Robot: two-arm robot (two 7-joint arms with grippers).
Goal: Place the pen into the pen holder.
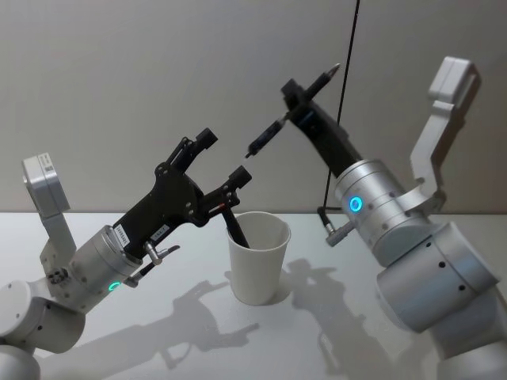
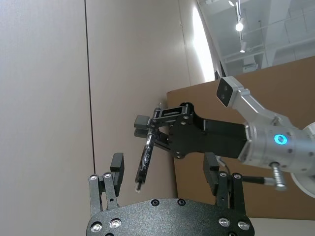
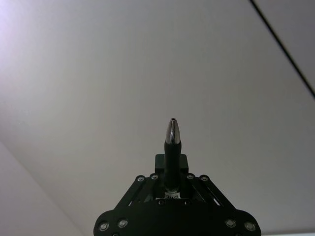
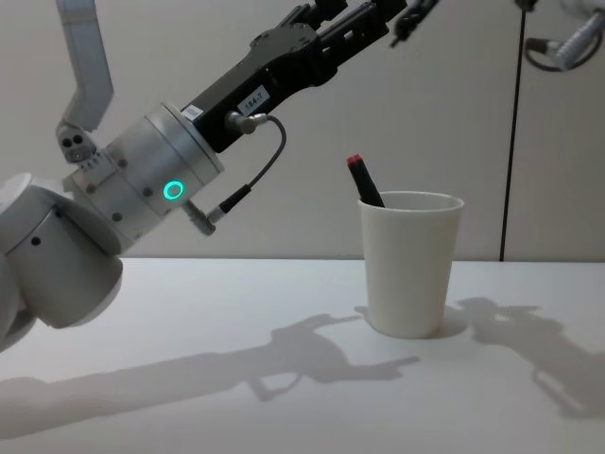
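Here the right arm rises from the right side of the desk [image 1: 95, 237], its forearm slanting up and toward the middle, and the right gripper [image 1: 295, 101] is held high above the surface with its fingers pinched on a black pen [image 1: 293, 111]. The pen lies crosswise in the grip, tilted: its silver tip points up and to the right, its other end points down and to the left, toward the left gripper. In the right wrist view the pen [image 3: 172, 152] stands straight out between the closed fingers, silver cone foremost, against the bare wall.

The left arm reaches up from the left side of the desk, forearm angled upward toward the middle. The left gripper [image 1: 226, 158] hangs in the air with its fingers spread apart and nothing between them, just above and to the left of the pen holder [image 1: 259, 257]. In the left wrist view the two black fingers [image 2: 116, 164] stand wide, and the pen [image 2: 145, 162] shows beyond them, clamped in the right gripper [image 2: 150, 129].

The pen holder, a white paper cup, stands upright on the desk near its middle, between the two arms. A second dark pen with a red end [image 4: 365, 182] leans inside it, poking past the rim on the left.
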